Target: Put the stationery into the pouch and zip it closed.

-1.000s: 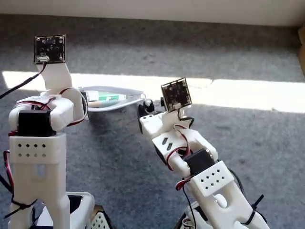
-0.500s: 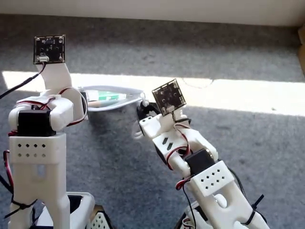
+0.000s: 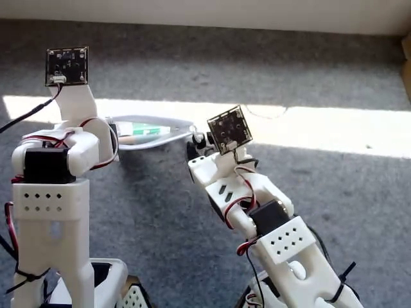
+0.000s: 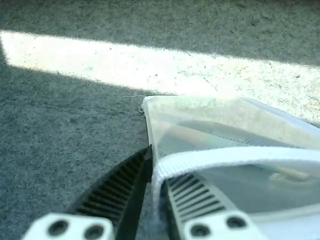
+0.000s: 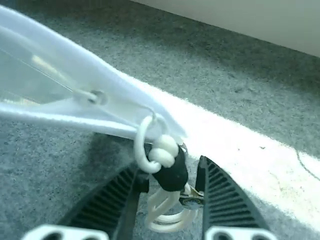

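A clear pouch [image 3: 154, 131] is held up between the two arms, with a green-and-white stationery item [image 3: 144, 130] showing inside it. My left gripper [image 4: 157, 165] is shut on the pouch's white edge band [image 4: 210, 157] at one end. At the other end my right gripper [image 5: 170, 167] is part open around the zipper pull [image 5: 169, 167], a black bead with white rings and a cord. The slider sits at that end of the pouch [image 5: 75, 95]. From above, my right gripper [image 3: 196, 144] is right against the pouch's tip.
The floor is grey carpet [image 3: 308, 70] crossed by a bright sunlit strip [image 3: 334, 128]. A pale wall runs along the far edge. A brown object [image 3: 407, 64] stands at the far right. Both arm bases fill the near side.
My right wrist swung left and twisted half a second ago, then came back slightly right. The pouch and the left arm have stayed put.
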You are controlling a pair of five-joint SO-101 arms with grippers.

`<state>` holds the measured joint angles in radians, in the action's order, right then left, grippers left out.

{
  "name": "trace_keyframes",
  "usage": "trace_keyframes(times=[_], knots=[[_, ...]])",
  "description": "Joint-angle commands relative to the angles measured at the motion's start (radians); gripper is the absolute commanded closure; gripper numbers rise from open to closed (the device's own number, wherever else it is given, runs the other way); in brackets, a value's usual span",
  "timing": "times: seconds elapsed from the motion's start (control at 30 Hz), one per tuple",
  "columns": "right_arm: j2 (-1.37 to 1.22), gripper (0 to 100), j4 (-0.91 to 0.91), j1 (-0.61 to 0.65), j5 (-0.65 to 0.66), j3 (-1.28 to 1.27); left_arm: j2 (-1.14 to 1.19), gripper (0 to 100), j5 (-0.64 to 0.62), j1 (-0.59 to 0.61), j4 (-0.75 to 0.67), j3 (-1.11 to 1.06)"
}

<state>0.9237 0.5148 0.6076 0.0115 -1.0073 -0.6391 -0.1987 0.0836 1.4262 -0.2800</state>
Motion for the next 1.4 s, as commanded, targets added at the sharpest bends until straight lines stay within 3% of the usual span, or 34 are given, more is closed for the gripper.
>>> trace_keyframes(times=[0.0,0.43,0.6,0.97,1.07,1.37], knots=[[0.001,84.9,-0.024,-0.018,-0.011,0.022,-0.016,99,-0.005,-0.013,-0.015,0.007],[0.001,84.1,-0.021,-0.061,-0.015,0.022,-0.016,99,-0.005,-0.013,-0.028,0.005],[0.001,75.6,-0.019,-0.015,-0.011,0.018,-0.016,99,-0.005,-0.013,-0.028,0.005],[-0.001,76.1,-0.024,-0.004,-0.009,0.024,-0.016,99,-0.005,-0.018,-0.028,0.004],[-0.001,80.0,-0.025,-0.004,-0.005,0.024,-0.016,99,-0.005,-0.018,-0.028,0.004],[0.022,93.8,-0.091,0.045,0.203,0.016,-0.016,99,-0.005,-0.013,-0.026,0.004]])
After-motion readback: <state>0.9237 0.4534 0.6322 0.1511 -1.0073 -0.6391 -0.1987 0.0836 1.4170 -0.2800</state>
